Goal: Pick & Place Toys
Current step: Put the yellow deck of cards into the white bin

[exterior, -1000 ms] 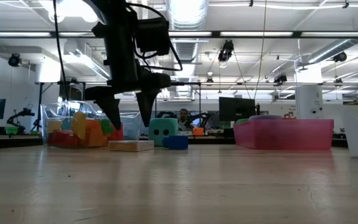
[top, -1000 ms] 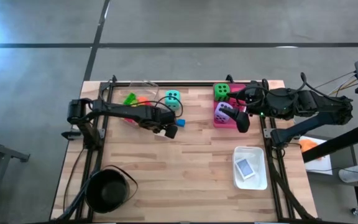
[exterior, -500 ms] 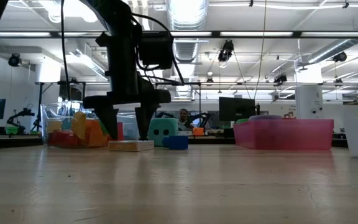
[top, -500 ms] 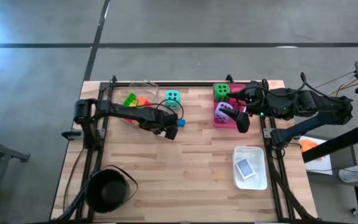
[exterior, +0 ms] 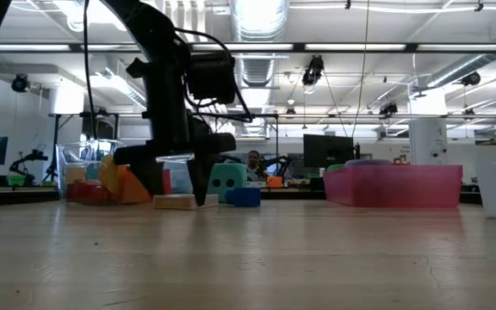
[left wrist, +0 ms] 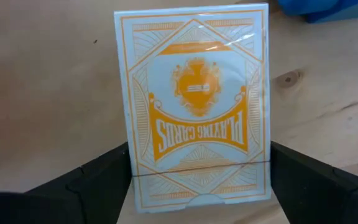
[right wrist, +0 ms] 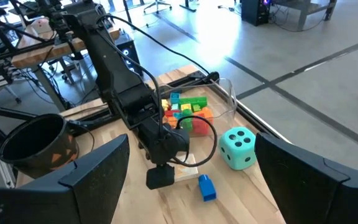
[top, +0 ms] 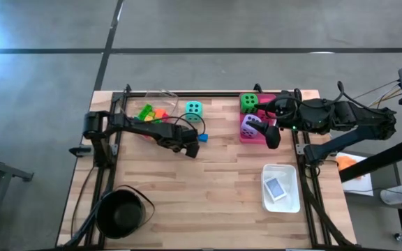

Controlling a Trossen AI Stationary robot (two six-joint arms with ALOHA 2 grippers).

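An orange-and-white pack of playing cards [left wrist: 194,118] lies flat on the table, also seen in the low view [exterior: 176,201]. My left gripper [left wrist: 199,183] points down over it, open, with one finger beside each long side of the pack and the fingertips near the table [exterior: 177,196]. A small blue block [top: 202,137] and a teal die [top: 194,109] rest on the table just beyond. A green die [top: 248,102] and a purple die [top: 252,125] sit in the pink tray [top: 267,100]. My right gripper [top: 271,134] waits open, raised beside that tray.
A clear tray [top: 160,96] with several coloured blocks stands at the far left. A round black pot [top: 122,213] is at the near left. A white tray [top: 283,203] holding a card pack is at the near right. Bare wood lies in the table's middle.
My left gripper has come straight down onto the card pack's place, still open. Its fingertips, which hung above the pack, now stand low on either side of it. The pack has not moved.
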